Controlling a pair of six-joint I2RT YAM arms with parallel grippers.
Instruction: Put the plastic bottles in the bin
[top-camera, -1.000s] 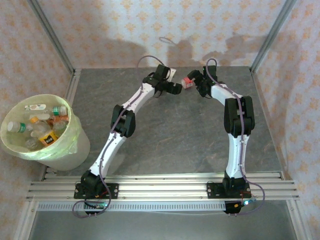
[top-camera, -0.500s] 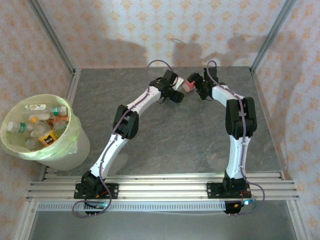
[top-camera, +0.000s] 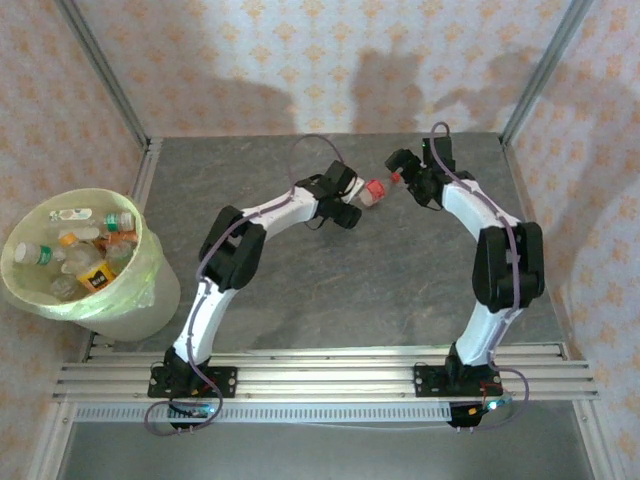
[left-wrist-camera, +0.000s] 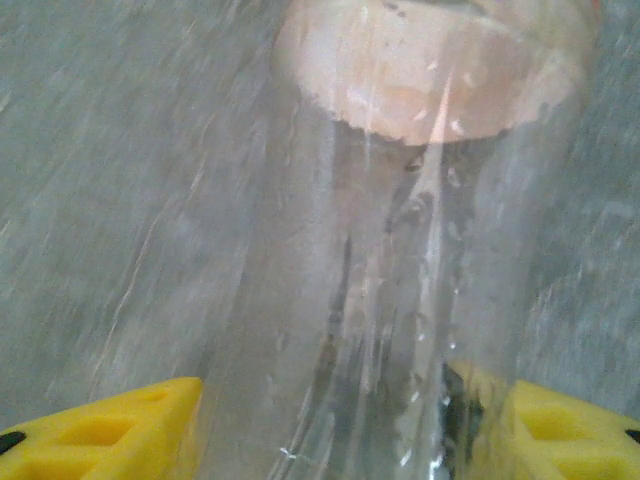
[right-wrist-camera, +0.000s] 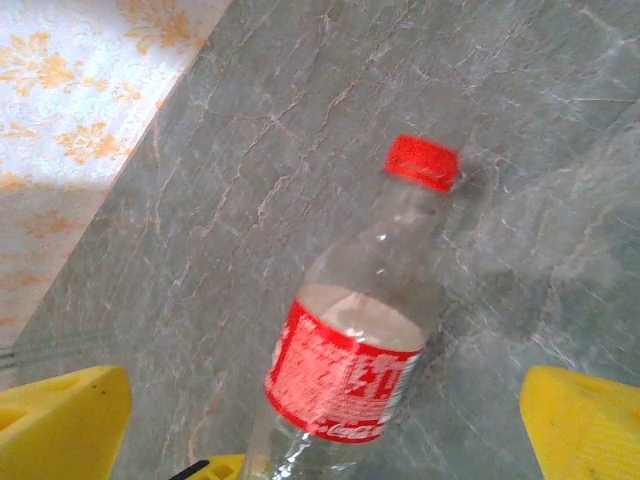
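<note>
The left gripper (top-camera: 350, 207) clamped the cola-labelled bottle (right-wrist-camera: 350, 370) near its base over the far table (top-camera: 400, 290), long axis pointing to 2 o'clock, cap outward. The right gripper (top-camera: 400, 168) hung just beyond, jaws wide. The bin (top-camera: 140, 300) stood at 8 o'clock, nearer the left gripper.

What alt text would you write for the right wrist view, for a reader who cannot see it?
A clear plastic bottle with a red cap and red label slants across the middle, in front of a grey marbled table. The right end effector has its two yellow fingers wide apart in the bottom corners, clear of it; patterned wall shows top left.
</note>
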